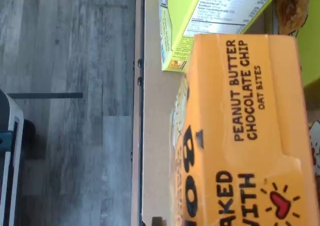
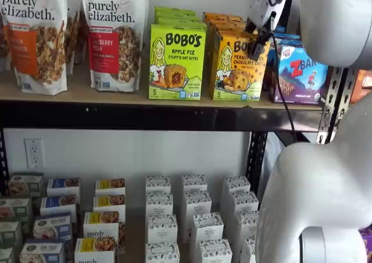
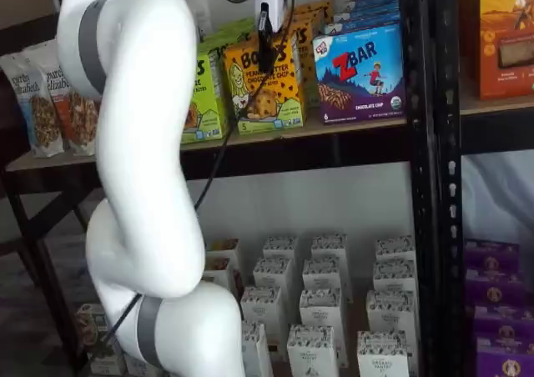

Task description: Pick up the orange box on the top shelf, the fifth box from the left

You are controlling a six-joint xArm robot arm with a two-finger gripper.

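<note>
At orange box (image 3: 269,85) top | claw (image 3: 264,58) | opening unclear

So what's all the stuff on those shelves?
granola bags: two, white, top shelf left end
green box: one in front, lime, beside the bags
orange box: one in front, yellow-orange, next along
blue box: one in front, blue-purple, past the orange box
small white boxes: many, lower shelf
purple boxes: several, low in the neighbouring bay
gripper: one, white body, black fingers, at the orange box's top; can't tell how the jaws stand
</note>
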